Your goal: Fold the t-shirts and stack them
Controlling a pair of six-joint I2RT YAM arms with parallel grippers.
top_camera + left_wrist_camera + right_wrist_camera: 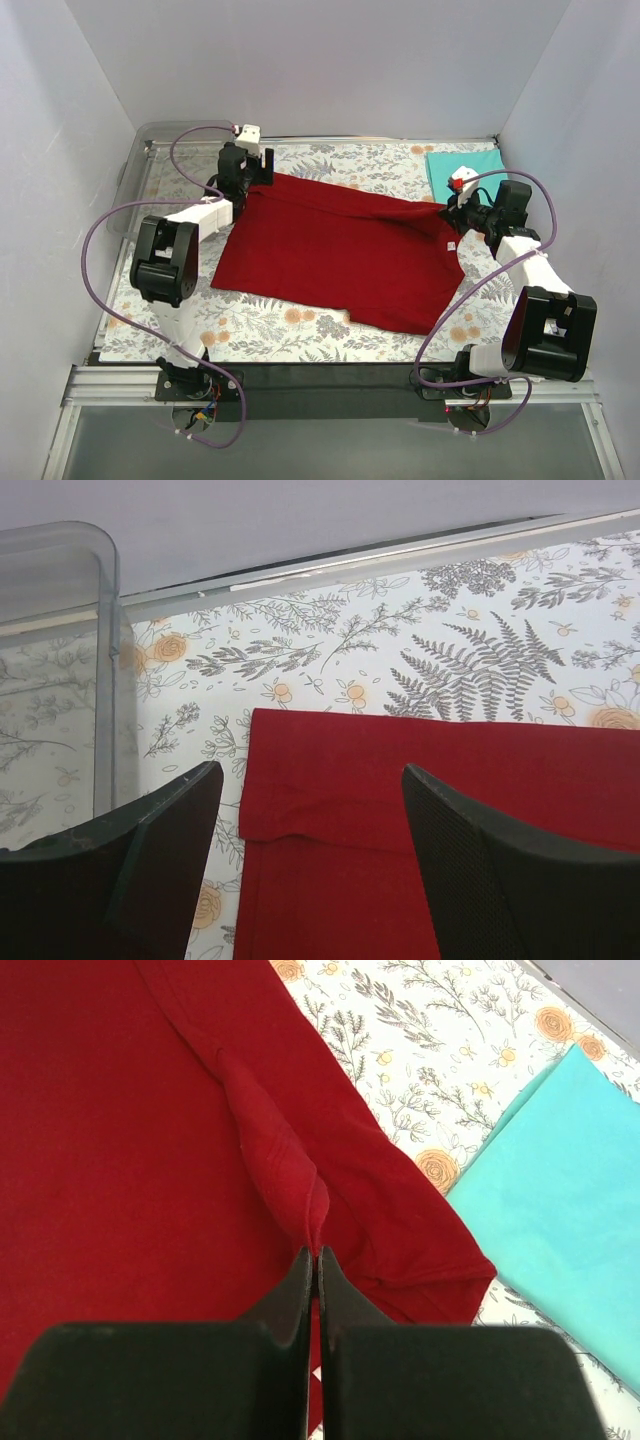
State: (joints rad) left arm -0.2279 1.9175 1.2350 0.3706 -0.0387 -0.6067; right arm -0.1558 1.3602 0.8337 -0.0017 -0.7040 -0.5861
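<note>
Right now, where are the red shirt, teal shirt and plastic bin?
red shirt (340, 255), top view, cloth's middle
teal shirt (570, 1180), right wrist view, flat middle
plastic bin (50, 580), left wrist view, clear wall

white arms (195, 215), black joints (165, 260), looping purple cables (83, 250); left hand (312, 768) and right hand (317, 1252) black-fingered.

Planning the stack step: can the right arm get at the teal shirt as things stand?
Probably, once it lets go. The teal shirt lies uncovered close beside the right gripper, nothing between them, but the gripper is shut on a fold of the red shirt.
</note>
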